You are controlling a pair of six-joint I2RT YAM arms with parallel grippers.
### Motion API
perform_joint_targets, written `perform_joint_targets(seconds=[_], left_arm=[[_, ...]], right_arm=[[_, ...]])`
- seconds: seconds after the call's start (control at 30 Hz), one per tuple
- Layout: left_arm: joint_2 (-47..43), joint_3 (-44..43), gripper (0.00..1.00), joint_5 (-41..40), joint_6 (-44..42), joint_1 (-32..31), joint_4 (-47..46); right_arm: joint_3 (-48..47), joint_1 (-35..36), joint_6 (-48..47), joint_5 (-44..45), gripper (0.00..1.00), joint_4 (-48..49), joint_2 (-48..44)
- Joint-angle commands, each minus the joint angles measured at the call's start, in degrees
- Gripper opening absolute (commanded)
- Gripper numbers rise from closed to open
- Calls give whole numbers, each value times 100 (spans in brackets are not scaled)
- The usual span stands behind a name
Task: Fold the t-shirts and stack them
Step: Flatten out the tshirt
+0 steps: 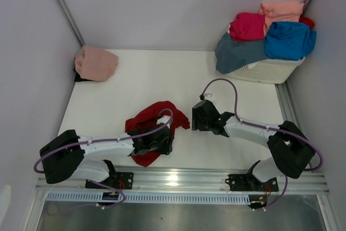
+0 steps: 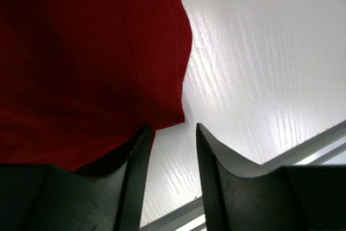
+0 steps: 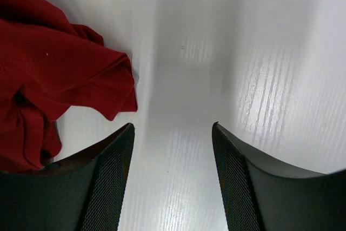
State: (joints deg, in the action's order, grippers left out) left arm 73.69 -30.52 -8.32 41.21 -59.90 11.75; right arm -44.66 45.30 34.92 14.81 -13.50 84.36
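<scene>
A dark red t-shirt point(image 1: 151, 124) lies crumpled on the white table point(image 1: 162, 79) near the front, between my two arms. My left gripper point(image 1: 165, 140) hovers low at the shirt's near right edge. In the left wrist view the left gripper point(image 2: 173, 128) is open with only bare table between its fingers, and the red cloth point(image 2: 86, 63) reaches up to its left finger. My right gripper point(image 1: 194, 118) sits just right of the shirt. It is open point(image 3: 173, 125) over bare table, with a folded corner of the red shirt point(image 3: 59, 85) to its left.
A dusty pink t-shirt point(image 1: 96, 62) lies bunched at the back left corner. A white lattice basket point(image 1: 267, 71) at the back right holds magenta point(image 1: 247, 25), salmon point(image 1: 281, 9), bright blue point(image 1: 290, 40) and slate grey-blue point(image 1: 238, 52) shirts. A metal rail point(image 1: 178, 179) runs along the front edge.
</scene>
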Motion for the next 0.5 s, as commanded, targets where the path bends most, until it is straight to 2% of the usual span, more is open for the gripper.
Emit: perform_joint_targets(seconds=[0.0,0.03,0.07,0.17,0.47], left_arm=[[294,-252,42,111,45,-66,46],[330,-278,37,111,19,-66,64],[348,-366,25,102,-8,-74,82],[374,-515,1,-64,-87,-66,187],[287,-991,1,-662,-280,-66,723]], right_arm=[[63,-39,59,180,63,-48,-253],[72,-47,50,180,63,-48,-262],[72,-47,59,189,63,-48,-271],[72,-56,42,198,63,-48,-288],[37,-56,50,189,63,58,-288]])
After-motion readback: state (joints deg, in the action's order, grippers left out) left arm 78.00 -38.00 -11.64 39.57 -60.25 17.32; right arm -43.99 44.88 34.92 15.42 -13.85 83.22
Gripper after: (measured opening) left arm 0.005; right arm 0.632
